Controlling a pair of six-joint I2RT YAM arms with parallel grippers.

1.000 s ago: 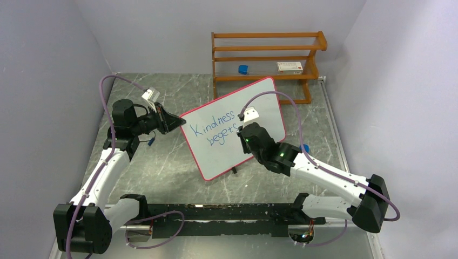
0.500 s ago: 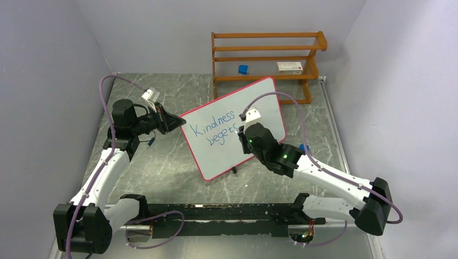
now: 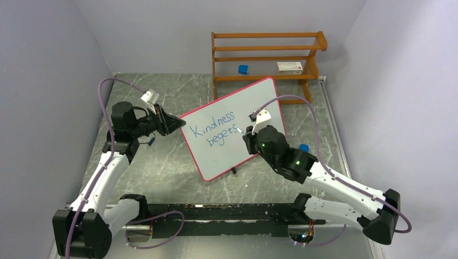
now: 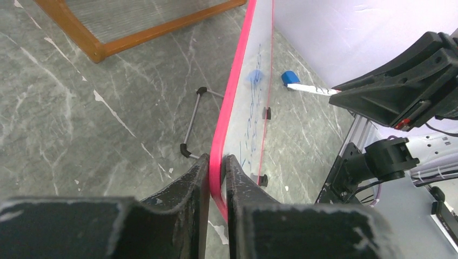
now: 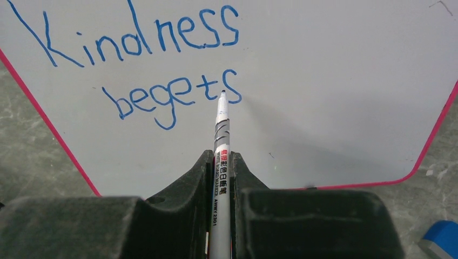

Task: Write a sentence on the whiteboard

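left jaws: opening, loose around the whiteboard (image 4: pixel 238 81) pink rim
right jaws: closed tight on a marker (image 5: pixel 220 156), tip right by the last "s"
sentence (image 5: pixel 162 38): reads "Kindness begets"

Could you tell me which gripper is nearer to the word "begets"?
Right. The right gripper holds the marker tip by the last letter of "begets"; the left gripper is letting go of the whiteboard rim, farther off.
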